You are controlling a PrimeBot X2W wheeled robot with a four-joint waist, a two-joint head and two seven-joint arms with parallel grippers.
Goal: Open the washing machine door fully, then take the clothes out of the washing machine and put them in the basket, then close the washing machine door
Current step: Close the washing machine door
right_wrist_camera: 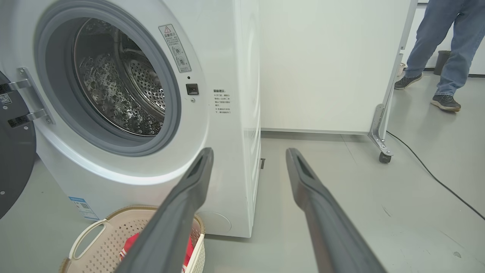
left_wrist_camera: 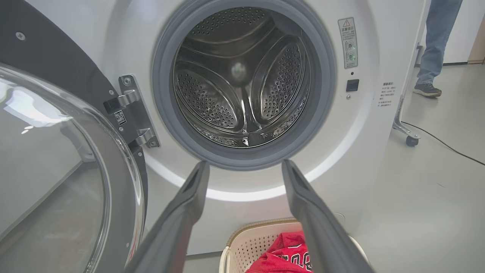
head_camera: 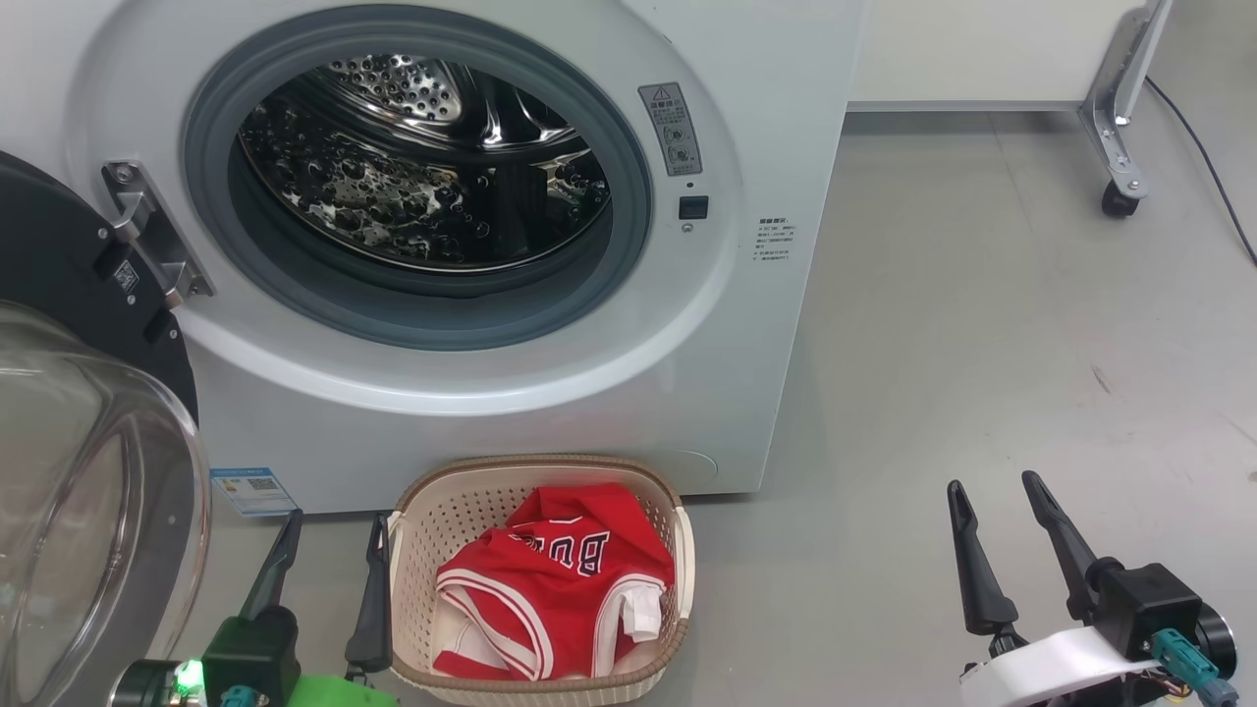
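Fingers (head_camera: 974, 574) of the right gripper (head_camera: 993, 483) and left gripper (head_camera: 334, 518) are spread wide, nothing held. Clothes (head_camera: 550, 579) are laid in the basket (head_camera: 535, 463); the drum (head_camera: 412, 187) is seen bare. Closing is judged next: the door (head_camera: 59, 255), open at left, must be pushed shut.

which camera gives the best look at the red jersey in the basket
The head view: it looks down into the basket, so the red jersey shows nearly whole, lettering included. The left wrist view catches just its top at the bottom edge; the right wrist view, a red sliver.
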